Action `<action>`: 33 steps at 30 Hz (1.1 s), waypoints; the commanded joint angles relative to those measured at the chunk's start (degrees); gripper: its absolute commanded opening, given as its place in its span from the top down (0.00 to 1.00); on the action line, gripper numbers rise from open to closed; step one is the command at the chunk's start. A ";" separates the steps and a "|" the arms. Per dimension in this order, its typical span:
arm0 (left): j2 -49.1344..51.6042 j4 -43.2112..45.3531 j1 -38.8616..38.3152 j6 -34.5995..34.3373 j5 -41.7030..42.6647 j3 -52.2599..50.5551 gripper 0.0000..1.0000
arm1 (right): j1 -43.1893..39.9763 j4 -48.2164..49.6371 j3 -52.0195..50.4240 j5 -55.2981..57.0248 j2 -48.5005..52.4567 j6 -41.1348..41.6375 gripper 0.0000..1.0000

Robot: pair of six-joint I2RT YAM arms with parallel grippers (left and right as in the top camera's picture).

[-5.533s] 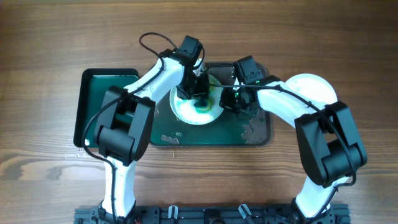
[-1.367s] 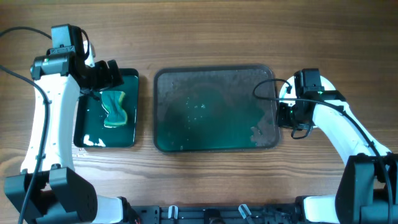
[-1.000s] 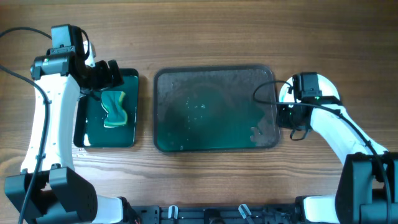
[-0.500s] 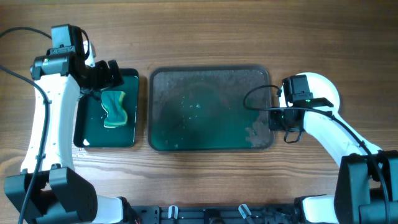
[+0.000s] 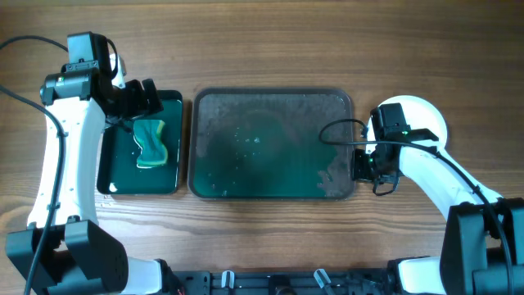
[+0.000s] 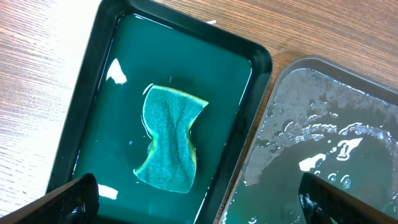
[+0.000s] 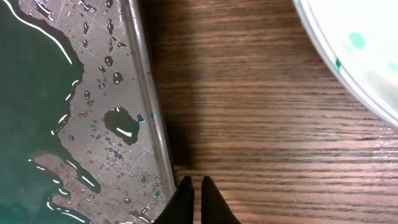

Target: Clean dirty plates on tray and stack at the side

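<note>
The large grey tray (image 5: pixel 270 184) lies mid-table, wet with green-tinted water and soap film, with no plate on it. A white plate (image 5: pixel 426 119) with green specks (image 7: pixel 367 56) rests on the wood to its right. My right gripper (image 5: pixel 363 166) is shut on nothing, its tips (image 7: pixel 198 186) low against the outside of the tray's right rim (image 7: pixel 146 93). My left gripper (image 5: pixel 146 105) hangs open over the small dark tray (image 5: pixel 110 156). Below it, a green-and-yellow sponge (image 6: pixel 169 140) lies in water, free of the left gripper (image 6: pixel 196 190).
The small tray's rim (image 6: pixel 261 59) sits close beside the large tray's left edge (image 6: pixel 280 99). Bare wood surrounds both trays. A black cable (image 5: pixel 336 131) loops from the right arm over the large tray's right end.
The large tray has slid left toward the small tray, with my shut right gripper moving left and down along its right rim. The left arm has moved left over the small tray and its gripper has opened.
</note>
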 commanded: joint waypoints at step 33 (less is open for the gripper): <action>-0.11 0.00 0.09 0.04 1.09 0.52 0.00 | 1.18 -1.99 31.52 -6.69 -21.42 -12.02 0.01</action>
